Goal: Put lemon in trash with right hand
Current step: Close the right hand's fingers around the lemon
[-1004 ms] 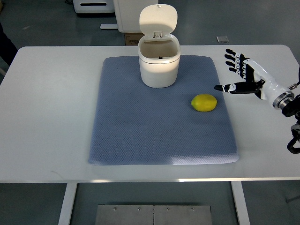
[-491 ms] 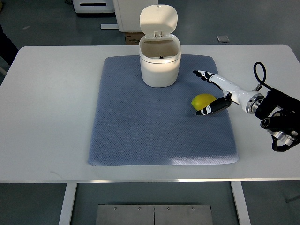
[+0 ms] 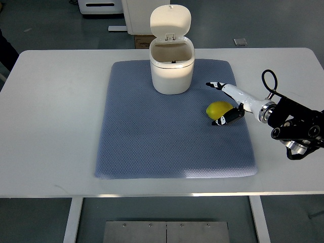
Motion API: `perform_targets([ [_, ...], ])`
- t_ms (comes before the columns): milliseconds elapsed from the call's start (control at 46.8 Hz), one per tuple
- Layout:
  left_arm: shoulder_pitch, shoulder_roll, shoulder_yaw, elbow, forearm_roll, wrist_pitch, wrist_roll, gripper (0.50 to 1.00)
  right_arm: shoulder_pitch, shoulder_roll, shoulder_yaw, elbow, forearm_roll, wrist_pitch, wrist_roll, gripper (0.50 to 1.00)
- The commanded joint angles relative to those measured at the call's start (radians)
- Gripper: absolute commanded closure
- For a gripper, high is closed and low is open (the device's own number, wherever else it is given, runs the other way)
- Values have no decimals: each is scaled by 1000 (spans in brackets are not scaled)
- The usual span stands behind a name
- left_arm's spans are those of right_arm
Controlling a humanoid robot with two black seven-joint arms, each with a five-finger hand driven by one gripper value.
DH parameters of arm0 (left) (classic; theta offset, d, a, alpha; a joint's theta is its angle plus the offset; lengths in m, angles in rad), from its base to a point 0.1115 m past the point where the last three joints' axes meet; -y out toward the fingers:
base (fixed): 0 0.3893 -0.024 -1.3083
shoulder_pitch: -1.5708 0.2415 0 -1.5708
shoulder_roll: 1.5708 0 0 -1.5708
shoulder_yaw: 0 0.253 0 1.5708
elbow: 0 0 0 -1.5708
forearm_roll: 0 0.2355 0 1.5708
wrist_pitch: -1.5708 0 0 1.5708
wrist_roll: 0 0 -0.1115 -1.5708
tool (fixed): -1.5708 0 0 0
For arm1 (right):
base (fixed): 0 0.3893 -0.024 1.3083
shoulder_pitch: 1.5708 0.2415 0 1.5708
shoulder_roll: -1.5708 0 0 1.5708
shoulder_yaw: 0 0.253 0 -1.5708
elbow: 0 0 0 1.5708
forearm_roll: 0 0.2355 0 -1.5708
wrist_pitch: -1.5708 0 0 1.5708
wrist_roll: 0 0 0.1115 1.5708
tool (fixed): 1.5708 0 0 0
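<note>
Right hand [image 3: 226,101] at the lemon [image 3: 219,109], fingers apart: upper ones reach past its far side, the dark thumb lies along its near side. Lemon sits between them on the mat [image 3: 152,147], not clamped or lifted. The spread looks set to bracket the fruit before closing. Bin [image 3: 171,66] stands beyond the fingertips, lid up, ready to receive. Left hand out of view.

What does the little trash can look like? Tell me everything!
The trash can is small, round and creamy white, like smooth plastic. It stands upright at the far edge of the blue mat. Its hinged lid is flipped up and back, so the top is open. Inside looks shadowy. Nothing but the mat touches it.
</note>
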Motion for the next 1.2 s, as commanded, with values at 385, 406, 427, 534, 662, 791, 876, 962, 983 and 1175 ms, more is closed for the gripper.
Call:
perform_targets([
  [385, 0, 0, 1, 0, 0, 0, 0, 500, -26, 1, -18, -25, 2, 0, 1, 628],
  [406, 0, 0, 0, 0, 0, 0, 0, 500, -28, 0, -20, -27, 2, 0, 1, 628],
  [427, 0, 0, 0, 0, 0, 0, 0, 500, -29, 0, -20, -27, 2, 0, 1, 630],
  [534, 0, 0, 0, 0, 0, 0, 0, 500, -32, 0, -32, -33, 1, 0, 1, 663],
  [662, 0, 0, 1, 0, 0, 0, 0, 500, -32, 0, -37, -33, 2, 0, 2, 703],
  [791, 0, 0, 0, 0, 0, 0, 0, 500, -32, 1, -37, -33, 2, 0, 1, 793],
  [876, 0, 0, 1, 0, 0, 0, 0, 500, -32, 1, -37, -33, 4, 2, 1, 875],
  [962, 0, 0, 0, 0, 0, 0, 0, 500, -32, 1, -37, -33, 5, 3, -1, 992],
  [983, 0, 0, 0, -1, 0, 0, 0, 500, -32, 1, -37, -33, 5, 3, -1, 1000],
  [1175, 0, 0, 0, 0, 0, 0, 0, 500, -29, -2, -32, -31, 34, 5, 4, 1000],
])
